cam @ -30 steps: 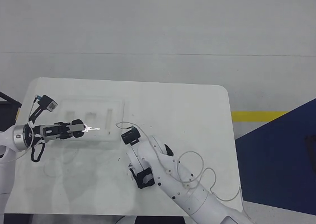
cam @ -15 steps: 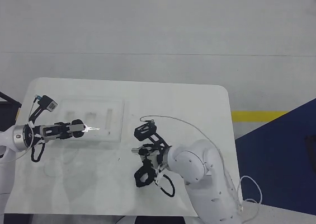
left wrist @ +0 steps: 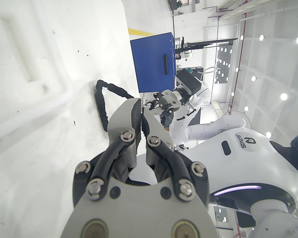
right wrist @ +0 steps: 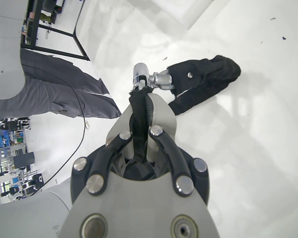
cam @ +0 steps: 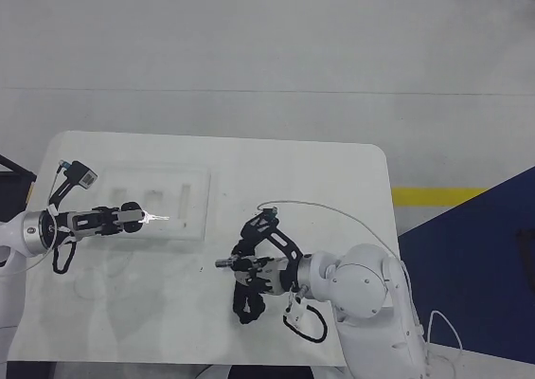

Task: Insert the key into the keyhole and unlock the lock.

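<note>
L gripper (cam: pixel 142 217): over the left part of the table (cam: pixel 324 180), fingers pinched tight on the key (cam: pixel 157 217); held level, prob so the blade can go in straight
key: blade sticks out past the fingertips twd the R arm, above the foam tray (cam: pixel 187 180), not touching it
foam tray: white, w/ moulded recesses that look shaped to hold parts; lies flat under the L gripper
gap: key & lock (cam: pixel 222 262) well apart, nothing inserted yet
lock: metal head juts just beyond the R fingertips, in the air, turned twd the key, I'd say to present the keyhole, which I can't make out; black sleeved cable (right wrist: pixel 206 74) hangs in a loop clear of the table
R gripper (right wrist: pixel 141 95): clamped on the lock's black strap right behind the head, prob to steady it vs the key's push
risk: head may swivel on the soft strap
</note>
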Action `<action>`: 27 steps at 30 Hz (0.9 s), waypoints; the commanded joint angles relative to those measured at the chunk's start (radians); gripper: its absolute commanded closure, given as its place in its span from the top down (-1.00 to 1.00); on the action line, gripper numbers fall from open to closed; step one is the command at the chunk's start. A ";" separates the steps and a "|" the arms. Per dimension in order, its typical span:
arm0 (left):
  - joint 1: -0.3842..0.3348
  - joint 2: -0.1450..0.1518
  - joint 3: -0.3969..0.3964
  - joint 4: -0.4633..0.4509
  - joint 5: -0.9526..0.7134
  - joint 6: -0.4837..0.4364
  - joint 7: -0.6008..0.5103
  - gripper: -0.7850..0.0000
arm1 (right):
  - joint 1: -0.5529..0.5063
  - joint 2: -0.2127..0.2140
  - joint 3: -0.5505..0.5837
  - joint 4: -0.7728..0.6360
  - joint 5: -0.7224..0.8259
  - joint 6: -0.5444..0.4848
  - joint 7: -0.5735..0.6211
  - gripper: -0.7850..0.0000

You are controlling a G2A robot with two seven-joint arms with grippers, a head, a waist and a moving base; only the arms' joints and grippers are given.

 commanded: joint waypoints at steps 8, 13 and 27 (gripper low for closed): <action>0.000 0.000 0.000 0.000 0.000 0.000 0.000 -1.00 | -0.094 0.019 0.049 0.060 0.519 -0.163 -0.263 -1.00; 0.000 0.000 0.000 0.000 0.000 0.000 0.000 -1.00 | -0.038 0.033 0.023 0.175 0.808 -0.207 -0.137 -1.00; 0.000 0.000 0.000 0.000 0.000 0.000 0.000 -1.00 | 0.043 0.055 0.039 0.263 0.864 -0.259 -0.069 -1.00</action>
